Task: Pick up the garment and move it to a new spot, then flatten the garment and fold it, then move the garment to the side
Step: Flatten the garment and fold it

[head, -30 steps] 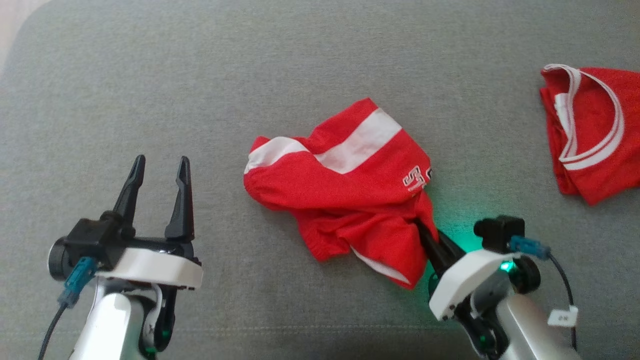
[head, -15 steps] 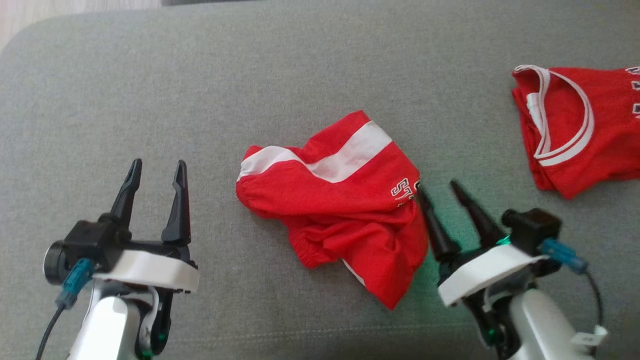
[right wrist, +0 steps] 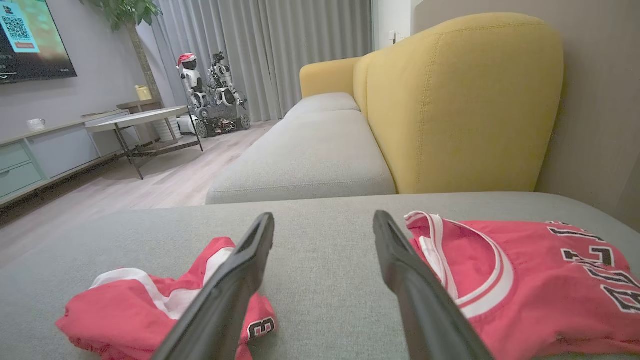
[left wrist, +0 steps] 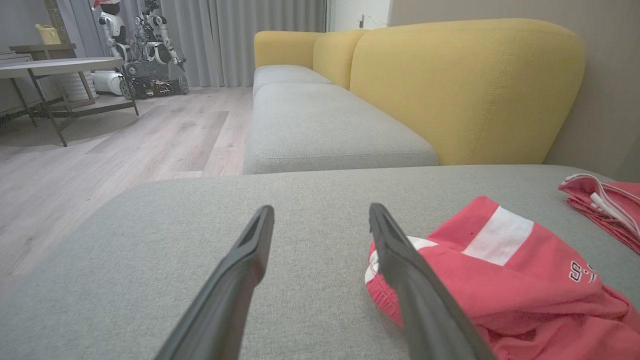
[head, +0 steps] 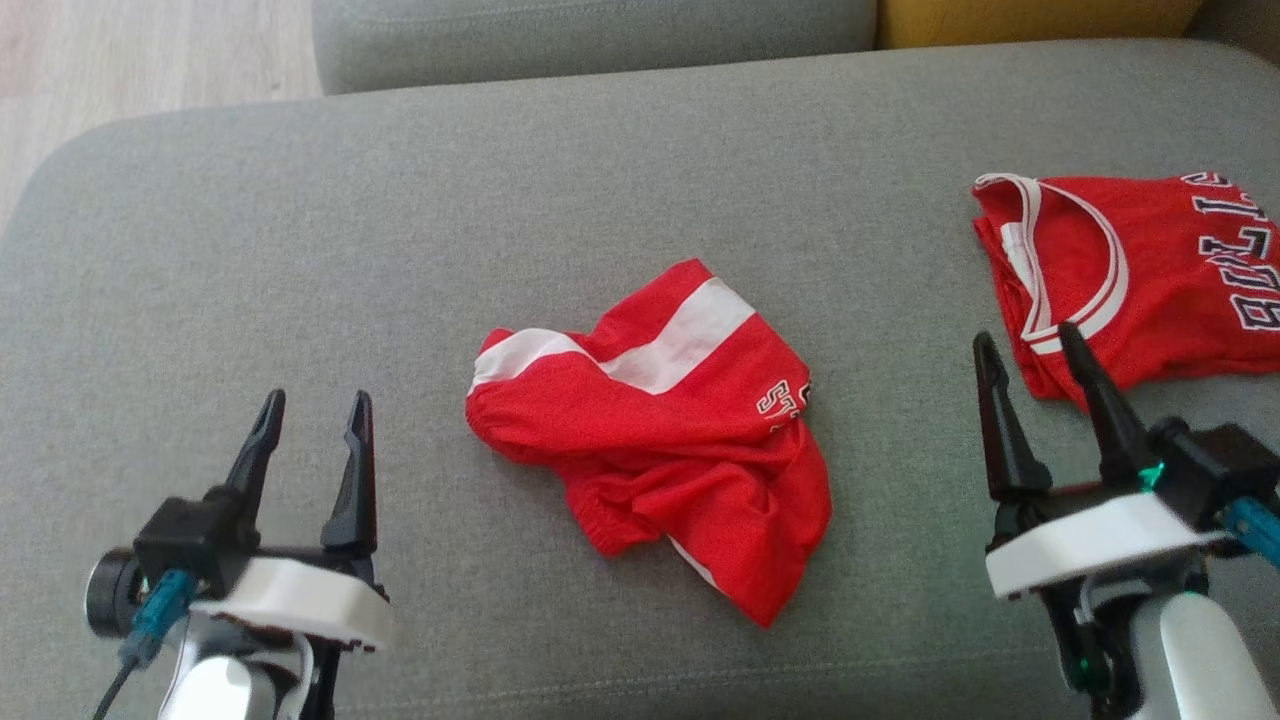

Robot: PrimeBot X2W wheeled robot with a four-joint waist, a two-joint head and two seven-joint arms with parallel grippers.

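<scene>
Left gripper (left wrist: 321,210) fingers spread wide, bare grey cushion (left wrist: 200,225) between them. Crumpled red shorts (left wrist: 500,280) with white stripe lie on cushion, partly behind right-hand finger. Red jersey (left wrist: 605,205) at right edge. Yellow backrest (left wrist: 465,85) beyond. Table (left wrist: 55,65) and robots (left wrist: 145,50) far left.

The red jersey (head: 1150,300), lying at about 2 o'clock from the red shorts (head: 660,440) in the head view, carried black block capitals outlined in white. They ran sideways along its 3 o'clock edge and read "BULLS". In the right wrist view the same letters were too cropped to read.

The shorts bore small white-outlined letters at their 3 o'clock side, reading "ST" before a fold hid the rest. The right wrist view showed one more character there, perhaps a "3".

At 10 o'clock in the right wrist view, a wall screen (right wrist: 35,55) showed a QR code (right wrist: 16,28). Its other text was too small to read.
</scene>
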